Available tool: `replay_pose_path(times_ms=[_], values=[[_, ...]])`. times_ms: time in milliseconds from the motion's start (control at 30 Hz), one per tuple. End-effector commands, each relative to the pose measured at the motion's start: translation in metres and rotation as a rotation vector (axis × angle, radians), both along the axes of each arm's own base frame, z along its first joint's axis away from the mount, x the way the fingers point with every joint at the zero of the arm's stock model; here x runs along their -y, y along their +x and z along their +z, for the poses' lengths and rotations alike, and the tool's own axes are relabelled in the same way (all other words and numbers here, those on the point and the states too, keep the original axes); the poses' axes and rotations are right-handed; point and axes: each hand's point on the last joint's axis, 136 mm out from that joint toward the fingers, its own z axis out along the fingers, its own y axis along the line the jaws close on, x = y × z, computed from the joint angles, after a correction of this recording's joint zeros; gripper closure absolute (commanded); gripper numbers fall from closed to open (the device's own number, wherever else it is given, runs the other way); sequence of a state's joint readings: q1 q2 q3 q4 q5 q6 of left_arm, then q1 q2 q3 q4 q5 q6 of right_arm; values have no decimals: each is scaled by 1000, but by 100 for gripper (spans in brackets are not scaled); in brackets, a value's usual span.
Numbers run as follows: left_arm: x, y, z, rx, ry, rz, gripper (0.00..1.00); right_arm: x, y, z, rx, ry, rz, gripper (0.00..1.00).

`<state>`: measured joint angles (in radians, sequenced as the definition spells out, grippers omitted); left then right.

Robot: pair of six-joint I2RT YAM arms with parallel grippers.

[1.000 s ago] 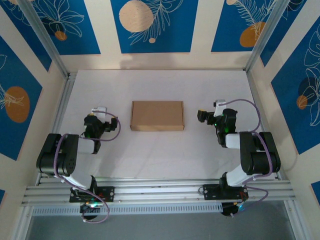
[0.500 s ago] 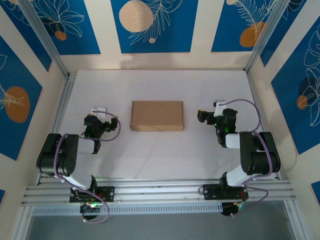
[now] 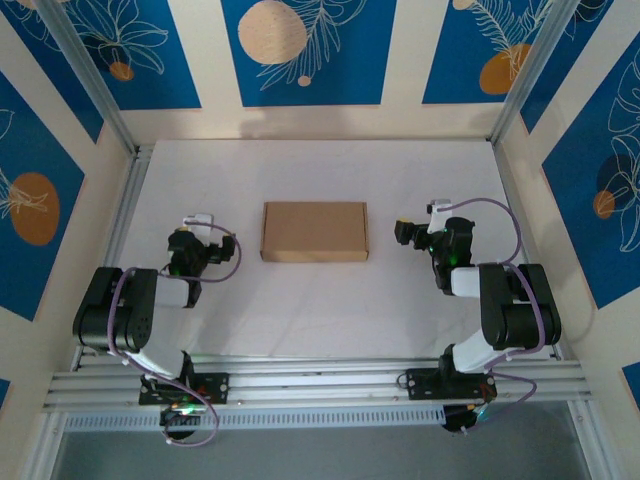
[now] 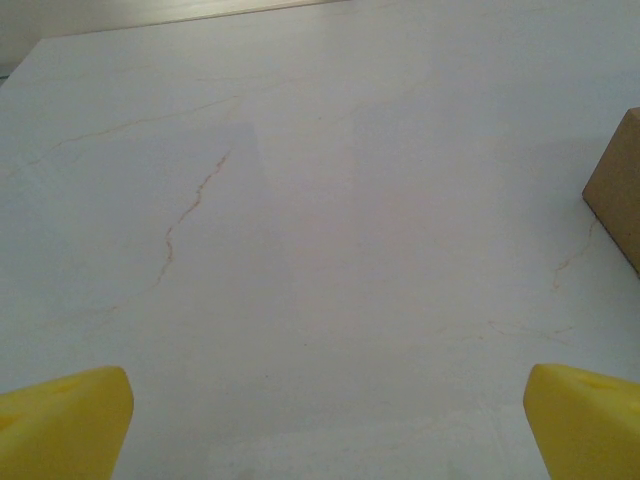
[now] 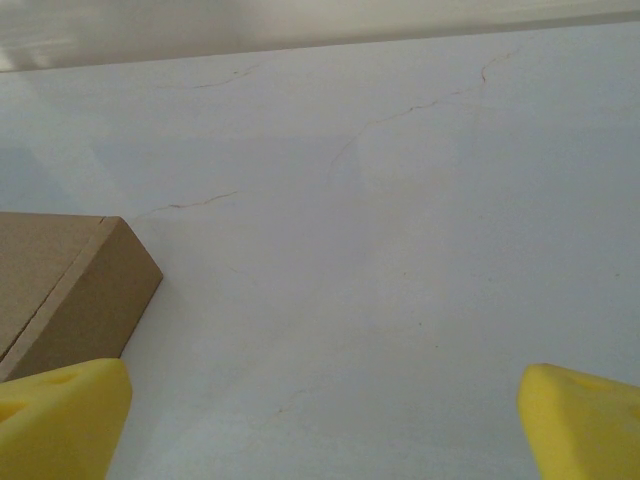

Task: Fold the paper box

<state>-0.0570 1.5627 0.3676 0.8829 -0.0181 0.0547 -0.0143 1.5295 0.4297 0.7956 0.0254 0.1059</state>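
Box [image 3: 314, 231], brown cardboard, closed into a shallow rectangle, flat on the white table [image 3: 300, 310], about midway between the two arms and touching neither. Left gripper [image 4: 325, 425] spread wide and holding nothing, yellow fingertips [image 4: 60, 420] at the lower corners of its wrist view, low over bare tabletop; one corner of the box at the right edge there, well clear of the fingers. Right gripper [image 5: 320, 420] likewise spread wide and empty, one end of the box close by the fingertip at lower left, but not touching it. Seen from above, each gripper near its own end of the box, with a strip of table between.
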Motion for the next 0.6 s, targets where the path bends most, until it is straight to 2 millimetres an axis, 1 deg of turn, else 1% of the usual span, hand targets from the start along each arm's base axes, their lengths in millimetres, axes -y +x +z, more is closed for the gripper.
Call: replay_pose_path(times_ms=[0,567], values=[[4,7,14,47,-6,-17,0,1,-2,0,4,-13,3,1],[4,7,14,48,-5,-16,0,1,-1,0,5,-14,2,1]])
